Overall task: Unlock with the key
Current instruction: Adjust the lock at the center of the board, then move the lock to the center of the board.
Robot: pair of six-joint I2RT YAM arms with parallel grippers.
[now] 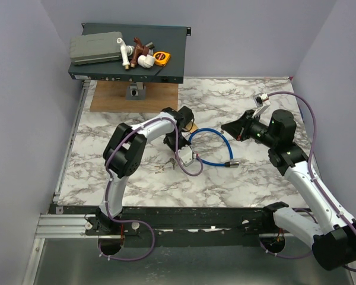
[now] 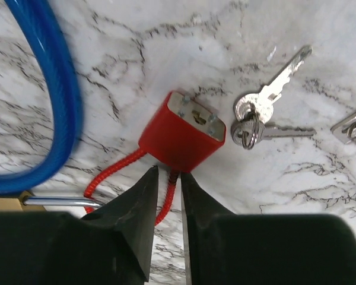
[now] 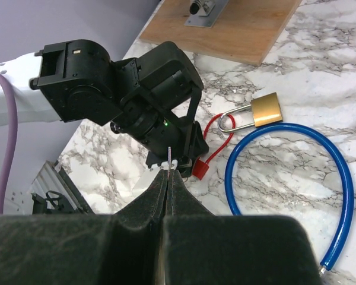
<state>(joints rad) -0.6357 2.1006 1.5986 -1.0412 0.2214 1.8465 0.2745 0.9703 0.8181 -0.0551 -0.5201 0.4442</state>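
Left gripper: narrow, straddling the red lock's cord at lower centre, not clearly pinching it.
Right gripper: closed on a thin key, frame centre.
Progress: key not yet inserted; unlocking remains.

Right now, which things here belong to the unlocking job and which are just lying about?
Job: red cable lock, ringed keys, metal sliver pinched by right gripper, maybe a key.
Lying about, seemingly: brass padlock, blue cable, shelf clutter, wooden board.
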